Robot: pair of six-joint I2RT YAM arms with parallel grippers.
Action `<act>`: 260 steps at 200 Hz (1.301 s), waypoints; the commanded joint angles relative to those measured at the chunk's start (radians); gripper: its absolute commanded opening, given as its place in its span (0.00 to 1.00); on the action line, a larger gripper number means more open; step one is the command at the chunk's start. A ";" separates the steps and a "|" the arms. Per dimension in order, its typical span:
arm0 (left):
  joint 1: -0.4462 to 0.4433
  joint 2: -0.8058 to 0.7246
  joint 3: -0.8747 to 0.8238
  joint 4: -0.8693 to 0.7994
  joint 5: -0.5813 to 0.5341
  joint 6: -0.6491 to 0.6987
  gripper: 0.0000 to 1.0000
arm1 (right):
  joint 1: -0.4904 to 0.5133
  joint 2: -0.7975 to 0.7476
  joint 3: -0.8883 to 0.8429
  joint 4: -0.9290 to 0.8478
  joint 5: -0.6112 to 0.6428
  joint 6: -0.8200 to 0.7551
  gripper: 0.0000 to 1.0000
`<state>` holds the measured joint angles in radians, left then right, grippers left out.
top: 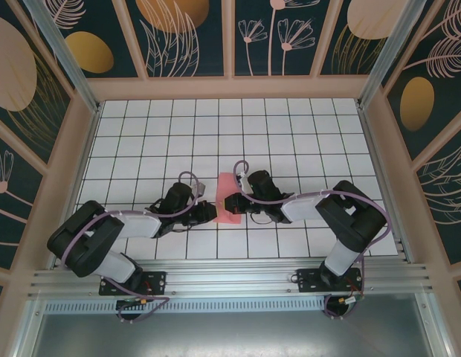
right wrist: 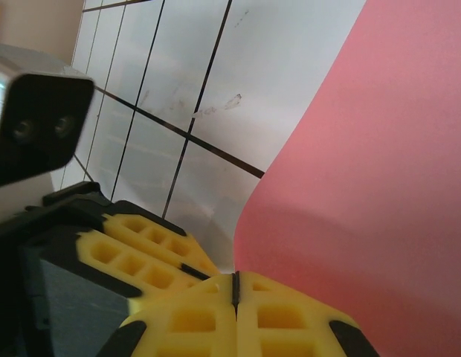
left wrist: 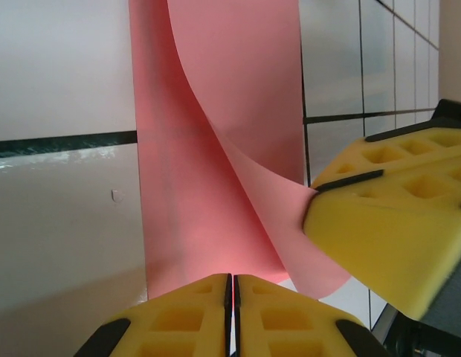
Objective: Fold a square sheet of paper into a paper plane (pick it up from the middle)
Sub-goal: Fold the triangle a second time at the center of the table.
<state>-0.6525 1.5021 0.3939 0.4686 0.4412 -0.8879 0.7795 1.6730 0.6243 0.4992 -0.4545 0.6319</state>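
The square sheet of paper [top: 227, 195] is salmon-pink and lies on the white grid floor between my two grippers. In the left wrist view the paper [left wrist: 193, 208] has its right part curling up off the floor. That lifted flap runs into the right gripper's yellow fingers [left wrist: 387, 230]. My left gripper [left wrist: 232, 277] is shut, with the sheet's near edge running in at its tips. My right gripper [right wrist: 235, 275] is shut on the raised flap of the paper [right wrist: 379, 186]. In the top view the left gripper [top: 213, 213] and right gripper [top: 230, 202] almost touch.
The left gripper's fingers [right wrist: 141, 256] and its wrist camera [right wrist: 37, 126] sit close beside my right tips. Patterned walls [top: 52, 134] enclose the grid floor [top: 290, 134]. An aluminium rail [top: 230, 279] runs along the near edge by the arm bases.
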 commanded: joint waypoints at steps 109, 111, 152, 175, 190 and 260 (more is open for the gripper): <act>-0.015 0.148 0.066 -0.112 -0.099 0.070 0.09 | -0.076 -0.005 0.029 -0.120 -0.095 -0.151 0.00; -0.016 0.149 0.065 -0.114 -0.100 0.070 0.08 | -0.078 -0.004 0.031 -0.125 -0.097 -0.155 0.00; -0.016 0.158 0.077 -0.146 -0.122 0.092 0.09 | -0.125 0.013 0.069 -0.192 -0.145 -0.243 0.00; -0.016 0.167 0.083 -0.153 -0.123 0.095 0.09 | -0.134 0.014 0.093 -0.226 -0.159 -0.275 0.00; -0.015 0.160 0.086 -0.145 -0.115 0.086 0.09 | -0.134 0.013 0.090 -0.212 -0.160 -0.257 0.00; -0.020 -0.041 0.077 -0.105 -0.053 -0.090 0.12 | -0.096 -0.012 0.005 -0.053 -0.089 -0.096 0.00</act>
<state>-0.6678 1.5112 0.4824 0.3759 0.3920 -0.8955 0.6662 1.6730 0.6537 0.3740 -0.5694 0.4816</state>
